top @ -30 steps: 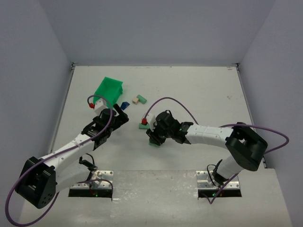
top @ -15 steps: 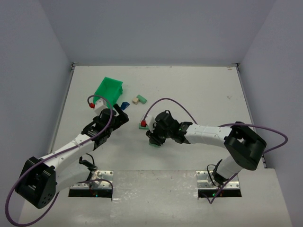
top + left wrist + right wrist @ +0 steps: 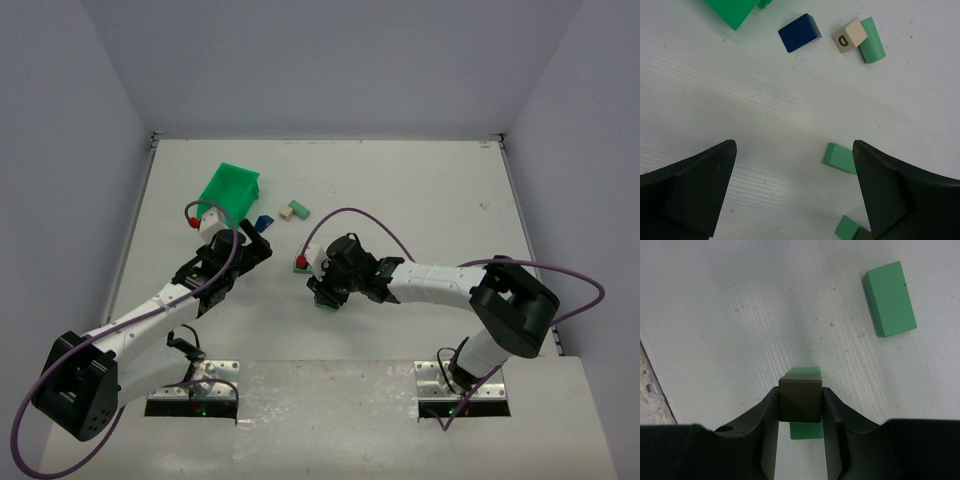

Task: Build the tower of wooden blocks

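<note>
Shadow makes the colour of the held block (image 3: 800, 390) hard to tell, and it hides most of the wood block tower (image 3: 806, 371), just one green block straight beneath the jaws; whether the two touch I cannot tell; the right gripper (image 3: 800, 407) is clamped on that dark block, its arm reaching low and leftward from its base; the left gripper (image 3: 792, 195) hangs with jaws wide apart, a blue block (image 3: 800, 32) ahead of it, the green bin (image 3: 732, 9) cut off at the frame edge.
</note>
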Motion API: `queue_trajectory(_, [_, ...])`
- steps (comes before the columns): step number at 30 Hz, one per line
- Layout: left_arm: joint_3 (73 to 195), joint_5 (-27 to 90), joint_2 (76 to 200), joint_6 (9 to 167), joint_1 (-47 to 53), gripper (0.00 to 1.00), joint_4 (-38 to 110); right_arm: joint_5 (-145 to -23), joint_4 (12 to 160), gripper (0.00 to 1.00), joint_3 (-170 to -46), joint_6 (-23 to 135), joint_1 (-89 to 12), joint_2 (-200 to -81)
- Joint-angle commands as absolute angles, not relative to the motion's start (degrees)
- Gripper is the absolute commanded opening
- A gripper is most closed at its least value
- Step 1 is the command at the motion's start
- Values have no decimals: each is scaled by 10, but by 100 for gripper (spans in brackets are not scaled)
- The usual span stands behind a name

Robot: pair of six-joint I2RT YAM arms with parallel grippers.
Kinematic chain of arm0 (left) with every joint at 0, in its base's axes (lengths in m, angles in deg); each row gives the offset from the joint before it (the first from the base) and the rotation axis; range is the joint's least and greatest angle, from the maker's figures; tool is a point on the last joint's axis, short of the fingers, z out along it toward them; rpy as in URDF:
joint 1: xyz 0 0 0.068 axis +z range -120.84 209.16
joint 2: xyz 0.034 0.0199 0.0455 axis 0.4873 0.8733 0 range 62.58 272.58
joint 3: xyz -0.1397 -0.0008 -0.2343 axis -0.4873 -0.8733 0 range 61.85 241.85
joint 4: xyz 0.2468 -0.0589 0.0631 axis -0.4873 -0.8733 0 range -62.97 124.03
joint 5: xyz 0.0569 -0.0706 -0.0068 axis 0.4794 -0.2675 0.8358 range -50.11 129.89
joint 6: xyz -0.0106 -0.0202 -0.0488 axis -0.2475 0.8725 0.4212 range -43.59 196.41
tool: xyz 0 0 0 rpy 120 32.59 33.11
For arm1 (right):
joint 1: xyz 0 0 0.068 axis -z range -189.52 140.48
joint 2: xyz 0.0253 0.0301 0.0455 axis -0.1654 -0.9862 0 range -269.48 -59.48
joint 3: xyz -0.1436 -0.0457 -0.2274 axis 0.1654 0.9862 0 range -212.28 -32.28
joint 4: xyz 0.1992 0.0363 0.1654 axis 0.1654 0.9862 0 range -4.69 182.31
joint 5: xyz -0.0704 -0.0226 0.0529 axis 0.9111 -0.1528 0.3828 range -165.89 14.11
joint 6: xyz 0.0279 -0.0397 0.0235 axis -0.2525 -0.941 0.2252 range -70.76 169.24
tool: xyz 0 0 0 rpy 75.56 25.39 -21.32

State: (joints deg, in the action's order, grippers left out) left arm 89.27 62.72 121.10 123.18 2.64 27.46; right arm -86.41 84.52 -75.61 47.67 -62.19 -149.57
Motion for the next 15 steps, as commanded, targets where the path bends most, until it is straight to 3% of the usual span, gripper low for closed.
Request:
queue_trajectory(1, [899,622,1212,1229,27,100,303,-865,834,35,-775,468,-624,-1497])
queue_trajectory(15, [897,620,1211,1230,27,100,304,-856,834,40,-768,472,-625,-1493])
